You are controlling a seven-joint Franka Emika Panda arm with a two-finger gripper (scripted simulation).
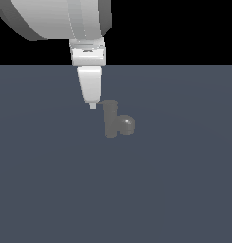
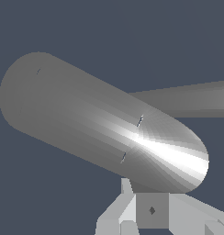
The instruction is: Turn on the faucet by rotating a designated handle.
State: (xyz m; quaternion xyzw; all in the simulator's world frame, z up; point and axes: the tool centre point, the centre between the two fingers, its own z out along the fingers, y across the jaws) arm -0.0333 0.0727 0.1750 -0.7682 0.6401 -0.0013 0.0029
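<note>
The faucet (image 1: 111, 121) is a small dull grey upright cylinder with a rounded spout stub (image 1: 127, 124) on the exterior view's right. Its thin handle (image 1: 102, 101) sticks out from the top toward the exterior view's left. My gripper (image 1: 92, 106) hangs tip-down just left of the faucet's top, right at the handle's end, and I cannot tell whether they touch. Its fingers sit together with no gap, holding nothing. In the wrist view the near part of the faucet fills the frame as a big slanted cylinder, another part (image 2: 192, 98) runs off behind it, and the gripper (image 2: 152, 215) shows close against the near part.
The faucet stands on a flat blue-grey floor (image 1: 175, 190). The wide white arm link (image 1: 56, 16) looms above the scene.
</note>
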